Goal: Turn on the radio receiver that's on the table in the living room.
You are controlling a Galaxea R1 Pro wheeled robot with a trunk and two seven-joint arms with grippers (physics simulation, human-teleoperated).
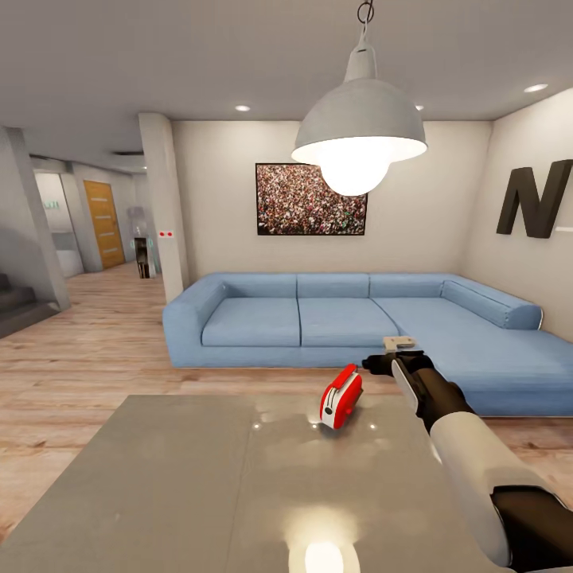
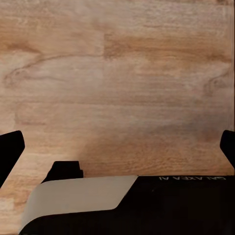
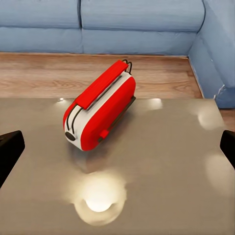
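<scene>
The radio receiver [image 1: 341, 395] is a glossy red box with white trim, lying tilted near the far edge of the grey table [image 1: 159, 477]. My right gripper [image 1: 376, 364] hovers just right of it and slightly above, apart from it. In the right wrist view the radio receiver [image 3: 100, 110] lies ahead on the table [image 3: 171, 171], and the right gripper [image 3: 118, 147] stands open, its dark fingertips [image 3: 10, 149] at the picture's edges with nothing between them. My left gripper [image 2: 117, 147] is open over the wood floor [image 2: 117, 73].
A blue L-shaped sofa [image 1: 318, 318] runs behind the table and along the right. A grey pendant lamp [image 1: 358, 135] hangs above the table. The crowd picture [image 1: 310, 199] is on the back wall. A pillar [image 1: 163, 207], a hallway and steps [image 1: 16, 302] lie left.
</scene>
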